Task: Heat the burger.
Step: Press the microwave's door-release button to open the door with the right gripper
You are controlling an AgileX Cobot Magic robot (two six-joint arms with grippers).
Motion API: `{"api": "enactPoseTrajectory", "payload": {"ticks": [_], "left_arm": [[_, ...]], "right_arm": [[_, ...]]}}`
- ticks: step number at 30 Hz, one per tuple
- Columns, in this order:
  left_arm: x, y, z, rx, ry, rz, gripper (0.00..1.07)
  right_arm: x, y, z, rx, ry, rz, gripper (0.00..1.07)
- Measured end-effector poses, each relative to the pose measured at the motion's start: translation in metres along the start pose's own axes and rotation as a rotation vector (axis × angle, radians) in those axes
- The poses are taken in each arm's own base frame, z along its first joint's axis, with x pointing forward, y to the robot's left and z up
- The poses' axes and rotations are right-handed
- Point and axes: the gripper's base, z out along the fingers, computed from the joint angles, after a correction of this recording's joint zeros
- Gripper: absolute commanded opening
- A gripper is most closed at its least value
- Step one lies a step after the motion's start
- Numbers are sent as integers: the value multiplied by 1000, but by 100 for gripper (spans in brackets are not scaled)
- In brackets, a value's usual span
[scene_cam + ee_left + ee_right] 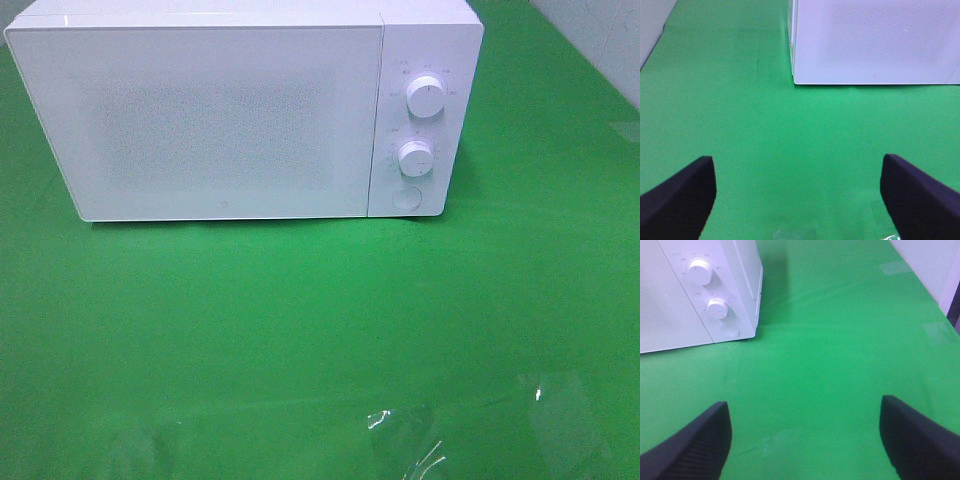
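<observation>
White microwave (200,110) stands on the green bench (300,330), door shut. On its right panel are 2 round knobs, upper (427,97) and lower (414,157), w/ a round button (406,198) under them. The burger shows in no view, so I cannot tell where it is. Left claw (796,164) is wide and holds nothing, over bare bench in front of the microwave's left corner. Right claw (805,406) is also wide and holds nothing, in front of the knob side. A shiny clear film (400,440) lies on the bench, well in front of the microwave.
</observation>
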Motion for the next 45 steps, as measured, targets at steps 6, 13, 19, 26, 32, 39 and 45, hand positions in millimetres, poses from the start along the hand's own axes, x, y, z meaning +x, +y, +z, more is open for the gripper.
{"api": "enactPoseTrajectory", "payload": {"ticks": [6, 13, 19, 26, 32, 39, 45], "left_arm": [[0, 0, 0, 0, 0, 0, 82], [0, 0, 0, 0, 0, 0, 82], [0, 0, 0, 0, 0, 0, 82], [0, 0, 0, 0, 0, 0, 82], [0, 0, 0, 0, 0, 0, 82], [0, 0, 0, 0, 0, 0, 82], [0, 0, 0, 0, 0, 0, 82]], "right_arm": [[-21, 2, 24, 2, 23, 0, 76], [-37, 4, 49, 3, 33, -1, 76], [-48, 5, 66, 2, 20, -1, 76], [-61, 6, 93, 1, 7, -1, 76], [-70, 7, 122, 0, -5, -1, 76], [-75, 7, 152, -5, -55, 6, 76], [-65, 6, 175, -10, -103, 6, 76]]}}
